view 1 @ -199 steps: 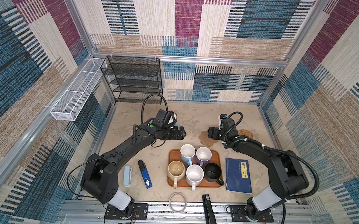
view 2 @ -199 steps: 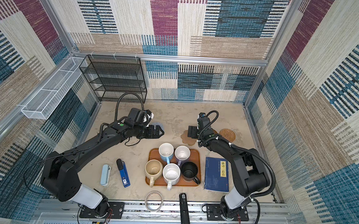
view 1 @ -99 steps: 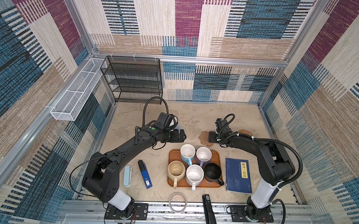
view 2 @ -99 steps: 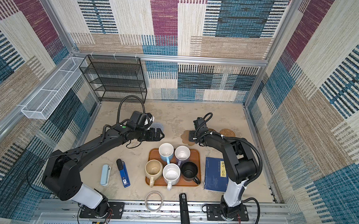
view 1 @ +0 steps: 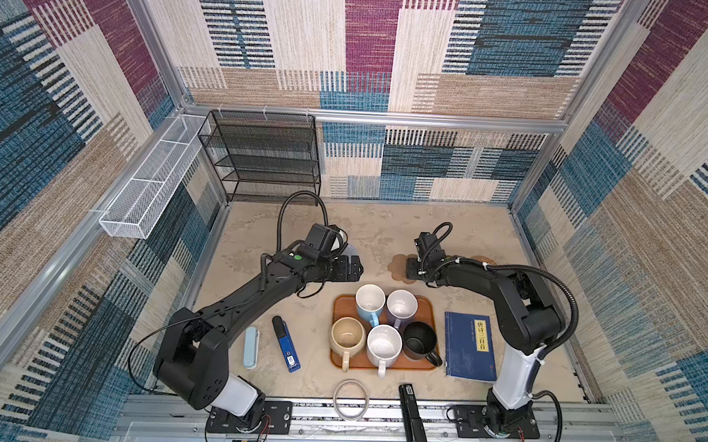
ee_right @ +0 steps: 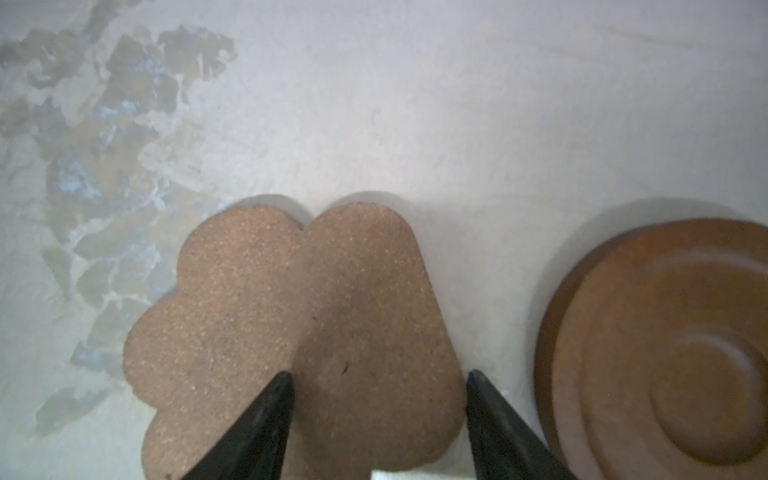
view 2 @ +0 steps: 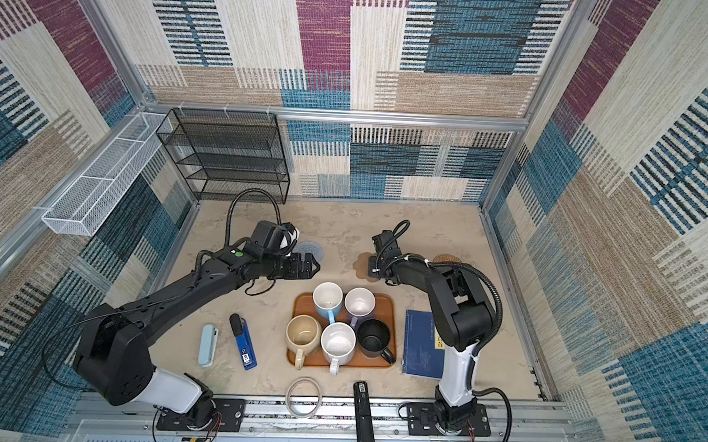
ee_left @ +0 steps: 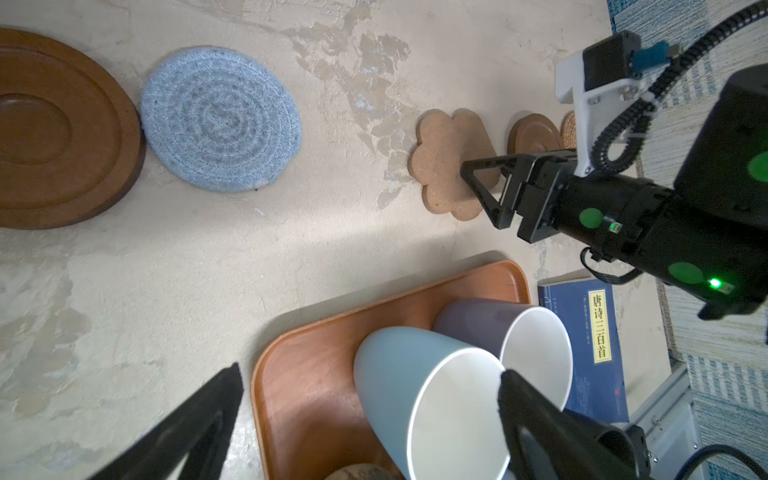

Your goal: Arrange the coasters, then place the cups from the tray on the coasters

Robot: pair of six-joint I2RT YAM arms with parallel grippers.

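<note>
Blue book (ee_left: 602,386) beside tray (ee_left: 307,374) reads 唐诗三百首 on yellow label. Right jaws spread, straddling flower coaster (ee_right: 257,299) lobe beyond tray; left jaws spread wide near tray.

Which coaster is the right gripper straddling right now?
The tan flower-shaped coaster: the right gripper has its open jaws bracketing one of its lobes. It is the only scalloped one; the rest are round.
</note>
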